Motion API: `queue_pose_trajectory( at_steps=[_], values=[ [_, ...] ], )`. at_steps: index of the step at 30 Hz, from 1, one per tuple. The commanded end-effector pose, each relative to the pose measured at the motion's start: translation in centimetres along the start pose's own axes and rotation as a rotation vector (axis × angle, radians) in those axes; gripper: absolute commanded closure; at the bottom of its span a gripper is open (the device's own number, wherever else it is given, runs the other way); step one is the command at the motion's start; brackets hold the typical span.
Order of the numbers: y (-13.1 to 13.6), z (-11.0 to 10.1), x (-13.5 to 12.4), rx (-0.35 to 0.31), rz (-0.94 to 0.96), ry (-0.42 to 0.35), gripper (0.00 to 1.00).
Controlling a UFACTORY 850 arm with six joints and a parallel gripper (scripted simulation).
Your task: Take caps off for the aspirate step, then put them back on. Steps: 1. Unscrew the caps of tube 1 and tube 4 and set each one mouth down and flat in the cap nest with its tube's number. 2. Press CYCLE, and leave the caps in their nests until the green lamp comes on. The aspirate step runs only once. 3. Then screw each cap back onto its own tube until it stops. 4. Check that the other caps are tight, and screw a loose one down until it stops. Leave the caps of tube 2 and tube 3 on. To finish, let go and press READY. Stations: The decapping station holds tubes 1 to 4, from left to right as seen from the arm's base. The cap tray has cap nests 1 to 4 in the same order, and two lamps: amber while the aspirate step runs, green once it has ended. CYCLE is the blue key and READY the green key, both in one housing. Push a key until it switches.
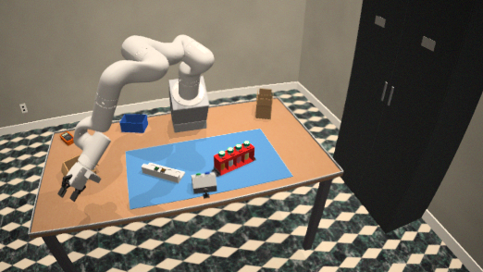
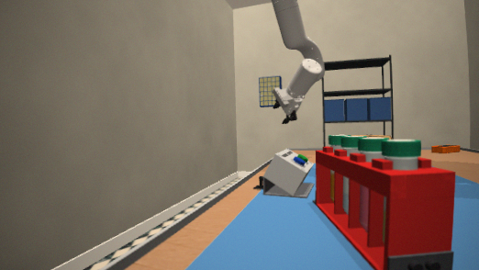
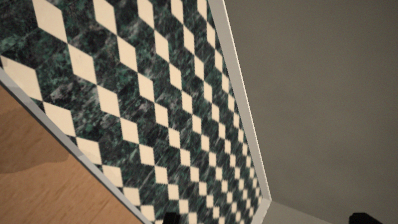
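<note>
The red decapping station stands on the blue mat with four green-capped tubes; all caps sit on their tubes. It shows close up in the exterior view. The white cap tray lies left of it on the mat, its nests empty. The grey key housing with the blue key and green key stands at the mat's front. My gripper is open and empty, above the table's left front, far from the station. The wrist view shows only its fingertips, floor, wall and table edge.
A blue bin and an orange device sit at the back left. A small open cardboard box lies just behind my gripper. A brown box stands at the back right. A black cabinet stands right of the table.
</note>
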State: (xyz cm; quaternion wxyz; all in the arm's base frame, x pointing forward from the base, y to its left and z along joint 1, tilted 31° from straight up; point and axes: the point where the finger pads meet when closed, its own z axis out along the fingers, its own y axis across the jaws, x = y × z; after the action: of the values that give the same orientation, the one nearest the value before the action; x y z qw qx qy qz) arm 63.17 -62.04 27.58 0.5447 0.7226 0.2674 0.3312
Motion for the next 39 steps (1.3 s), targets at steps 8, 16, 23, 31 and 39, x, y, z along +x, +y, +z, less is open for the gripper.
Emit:
queue_pose_trajectory(
  at_steps=[8, 16, 23, 31, 39],
  values=[
    [0.16, 0.01, -0.02, -0.002, 0.000, 0.000, 0.00],
    [0.16, 0.01, -0.02, -0.002, 0.000, 0.000, 0.00],
    [0.16, 0.01, -0.02, -0.002, 0.000, 0.000, 0.54],
    [0.16, 0.01, -0.02, -0.002, 0.000, 0.000, 0.54],
    [0.16, 0.01, -0.02, -0.002, 0.000, 0.000, 0.54]
  ],
)
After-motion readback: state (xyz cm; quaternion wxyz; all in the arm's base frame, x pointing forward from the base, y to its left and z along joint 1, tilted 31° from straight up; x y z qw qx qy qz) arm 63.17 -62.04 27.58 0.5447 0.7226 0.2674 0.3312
